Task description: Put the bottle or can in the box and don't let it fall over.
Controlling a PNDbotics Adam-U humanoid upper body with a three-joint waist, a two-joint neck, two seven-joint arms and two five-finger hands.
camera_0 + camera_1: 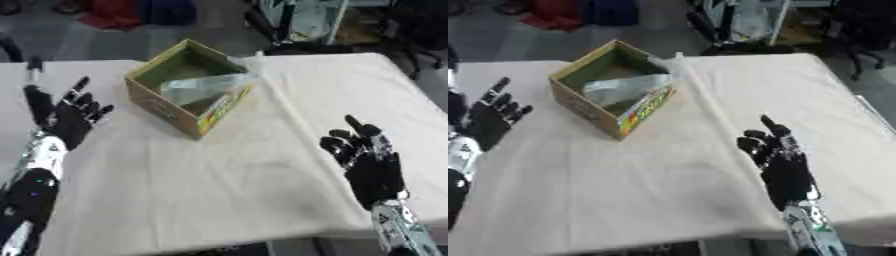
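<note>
clear bottle point(206, 86) lies tilted inside box point(153, 102), neck over its far rim. left hand point(70, 120) and right hand point(367, 160) flank box, both open, empty.

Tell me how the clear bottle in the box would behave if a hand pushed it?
The bottle looks clear and thin, so probably light. It leans across the box with its neck past the rim, so a push may slide or roll it.
</note>
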